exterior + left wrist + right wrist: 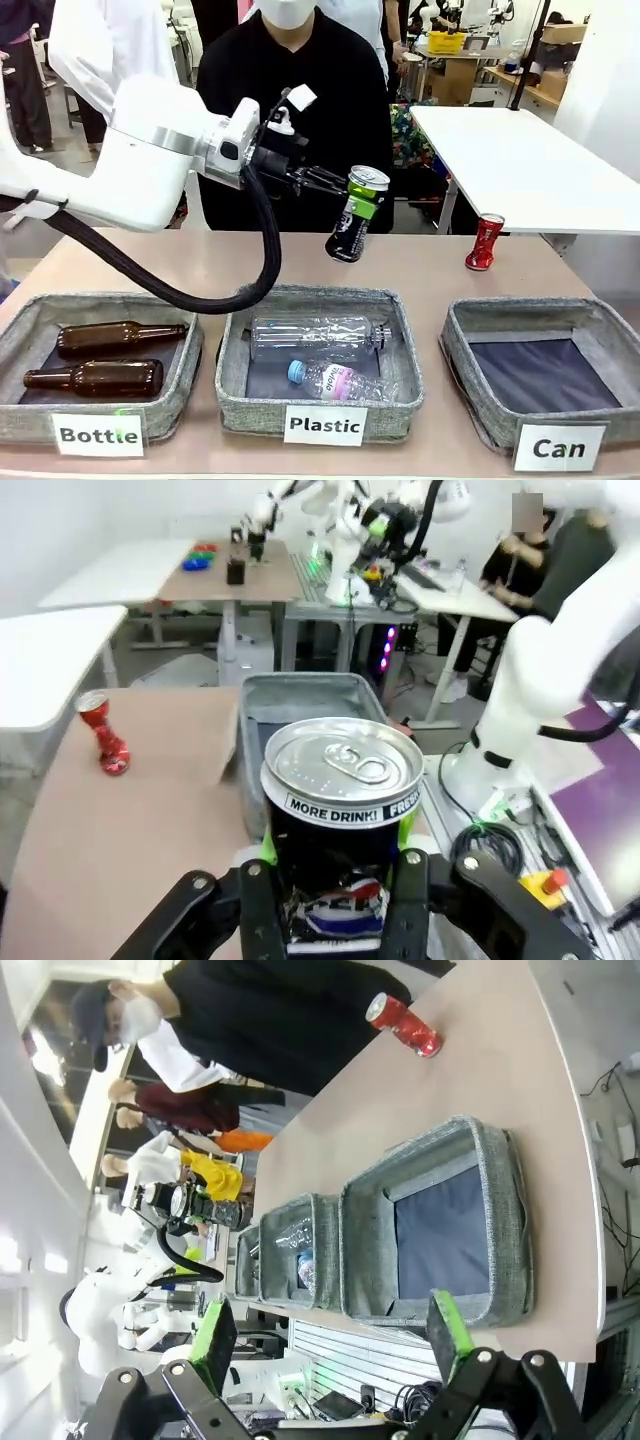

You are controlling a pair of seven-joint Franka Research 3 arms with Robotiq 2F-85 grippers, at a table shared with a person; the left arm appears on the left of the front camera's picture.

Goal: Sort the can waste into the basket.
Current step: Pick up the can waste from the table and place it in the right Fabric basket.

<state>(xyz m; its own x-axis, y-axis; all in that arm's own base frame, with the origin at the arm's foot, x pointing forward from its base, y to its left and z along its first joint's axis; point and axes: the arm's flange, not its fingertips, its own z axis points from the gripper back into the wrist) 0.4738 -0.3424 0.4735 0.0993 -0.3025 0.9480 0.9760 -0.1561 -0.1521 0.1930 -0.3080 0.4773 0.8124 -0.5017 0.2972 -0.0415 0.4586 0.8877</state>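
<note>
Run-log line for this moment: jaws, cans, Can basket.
left jaws: shut on black can, held above table | right jaws: open, nothing held | red can: standing on table beyond Can basket | Can basket: holds no can

Robotics lab: white worktables point(520, 160) in bg, cable coils point(490, 845) on floor, e-stop btn point(548, 882).

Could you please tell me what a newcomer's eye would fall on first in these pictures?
The left tool holds a black metal drink can with a silver top raised above the table, behind the grey woven basket labelled "Plastic". A dented red metal can stands farther right on the table, beyond the grey woven basket labelled "Can".
</note>
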